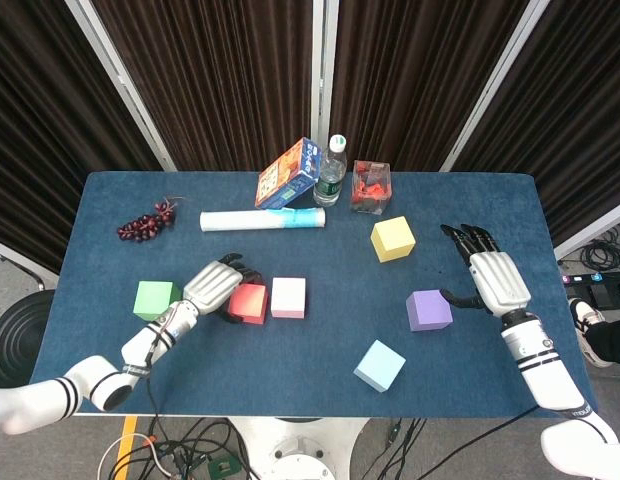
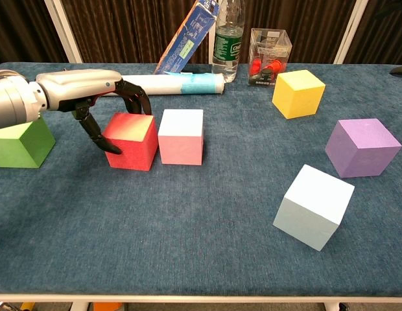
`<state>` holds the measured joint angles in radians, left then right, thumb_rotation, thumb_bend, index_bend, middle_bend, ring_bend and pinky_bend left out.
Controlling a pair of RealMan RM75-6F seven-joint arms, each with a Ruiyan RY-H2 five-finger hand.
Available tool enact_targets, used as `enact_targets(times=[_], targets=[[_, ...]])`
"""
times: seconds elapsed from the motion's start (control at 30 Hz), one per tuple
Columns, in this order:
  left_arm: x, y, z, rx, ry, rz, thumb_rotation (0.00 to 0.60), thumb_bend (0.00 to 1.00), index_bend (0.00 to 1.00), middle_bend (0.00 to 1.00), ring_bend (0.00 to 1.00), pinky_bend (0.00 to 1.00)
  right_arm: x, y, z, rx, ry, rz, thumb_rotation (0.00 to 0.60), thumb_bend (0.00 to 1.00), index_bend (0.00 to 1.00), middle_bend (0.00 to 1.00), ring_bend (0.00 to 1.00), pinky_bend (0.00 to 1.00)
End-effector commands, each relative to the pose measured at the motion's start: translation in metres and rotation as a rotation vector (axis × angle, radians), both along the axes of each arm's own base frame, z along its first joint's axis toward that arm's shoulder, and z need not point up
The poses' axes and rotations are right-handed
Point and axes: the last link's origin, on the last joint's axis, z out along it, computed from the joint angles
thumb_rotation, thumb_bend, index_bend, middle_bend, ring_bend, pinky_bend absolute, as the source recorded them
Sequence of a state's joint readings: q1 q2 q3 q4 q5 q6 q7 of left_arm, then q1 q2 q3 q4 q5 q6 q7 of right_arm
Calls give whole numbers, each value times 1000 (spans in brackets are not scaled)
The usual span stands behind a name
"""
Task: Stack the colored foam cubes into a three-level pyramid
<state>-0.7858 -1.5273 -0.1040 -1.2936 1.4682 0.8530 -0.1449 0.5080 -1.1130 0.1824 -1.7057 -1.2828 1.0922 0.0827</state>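
Several foam cubes lie apart on the blue table (image 1: pixel 320 260). The red cube (image 1: pixel 250 304) (image 2: pixel 131 141) nearly touches the pink cube (image 1: pixel 288 297) (image 2: pixel 181 136) on its right. My left hand (image 1: pixel 214 285) (image 2: pixel 81 91) wraps the red cube, fingers curled over its far top edge and thumb against its front face. The green cube (image 1: pixel 155 299) (image 2: pixel 18 144) sits left of that hand. My right hand (image 1: pixel 490 278) is open, fingers spread, its thumb just right of the purple cube (image 1: pixel 429 310) (image 2: pixel 363 147). The yellow cube (image 1: pixel 393 239) (image 2: pixel 298 92) and light blue cube (image 1: pixel 379 365) (image 2: pixel 313 206) stand alone.
Along the back lie a bunch of grapes (image 1: pixel 145 222), a rolled white paper (image 1: pixel 262 220), a tilted blue carton (image 1: pixel 288 173), a water bottle (image 1: pixel 330 172) and a clear box of red pieces (image 1: pixel 370 186). The table's front edge runs close below the light blue cube.
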Motion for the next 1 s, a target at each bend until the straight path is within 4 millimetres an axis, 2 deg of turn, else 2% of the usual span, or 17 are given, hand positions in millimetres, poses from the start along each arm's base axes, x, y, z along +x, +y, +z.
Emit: enact_targets(times=[0.03, 0.5, 1.0], targets=[[2, 1, -1, 7, -10, 3, 600, 42, 342, 455, 365, 153, -1, 0, 0, -2, -3, -4, 600, 167, 0, 128, 0, 0], [16, 11, -9, 33, -5, -30, 600, 42, 344, 464, 370, 152, -6, 3, 3, -13, -7, -13, 600, 167, 0, 128, 0, 0], [22, 21, -11, 14, 17, -38, 600, 42, 344, 464, 369, 152, -9, 5, 4, -20, -9, -26, 600, 167, 0, 128, 0, 0]])
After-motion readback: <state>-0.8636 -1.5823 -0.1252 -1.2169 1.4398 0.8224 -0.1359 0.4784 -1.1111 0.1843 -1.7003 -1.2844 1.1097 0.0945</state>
